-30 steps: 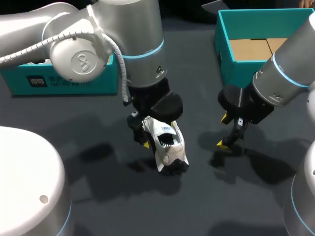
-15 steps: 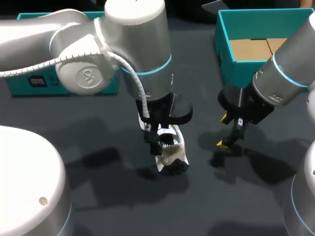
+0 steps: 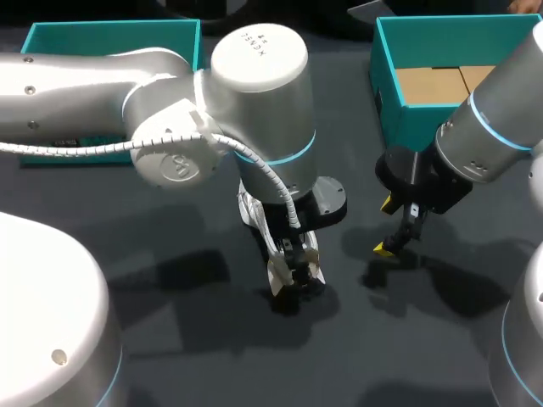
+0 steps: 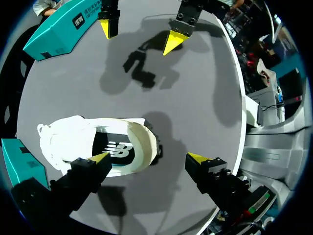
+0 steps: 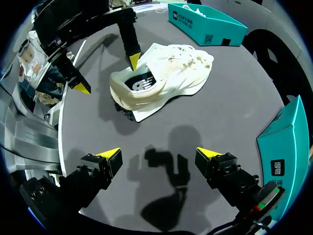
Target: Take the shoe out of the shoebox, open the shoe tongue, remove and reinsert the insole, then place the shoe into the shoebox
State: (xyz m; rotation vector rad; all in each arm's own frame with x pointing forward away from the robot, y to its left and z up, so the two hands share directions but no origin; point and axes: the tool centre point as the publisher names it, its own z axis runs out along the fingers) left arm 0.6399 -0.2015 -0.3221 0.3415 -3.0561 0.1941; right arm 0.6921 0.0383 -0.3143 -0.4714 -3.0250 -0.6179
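An open teal shoebox (image 3: 416,127) stands at the far right of the dark worktop (image 3: 254,365). All that shows in it is brown cardboard (image 3: 433,85) lying flat on its floor. A second teal box (image 3: 85,38) stands at the far left, partly behind the left arm, and what it holds cannot be made out.

The shoe (image 4: 73,142) is in neither box. It sits on the worktop near the middle, below the left arm's wrist and well apart from both boxes. It is white with white laces, and its opening faces up. Its long axis runs from the far left to the near right. The laced front points away toward the far-left box, and the heel, with a bit of dark sole under it, points toward the near edge.

The left pincer (image 4: 149,157) is spread wide over the heel end and grips nothing. One yellow tip is at the rim of the shoe's opening, and the other hangs over bare worktop beyond the heel. The right pincer (image 5: 157,153) is also spread open with nothing between its tips. It hangs above the worktop to the right of the shoe, in front of the shoebox.

A white logo sits on a black patch (image 4: 117,149) inside the shoe's opening. Both boxes carry small white print on their sides, too small to read.
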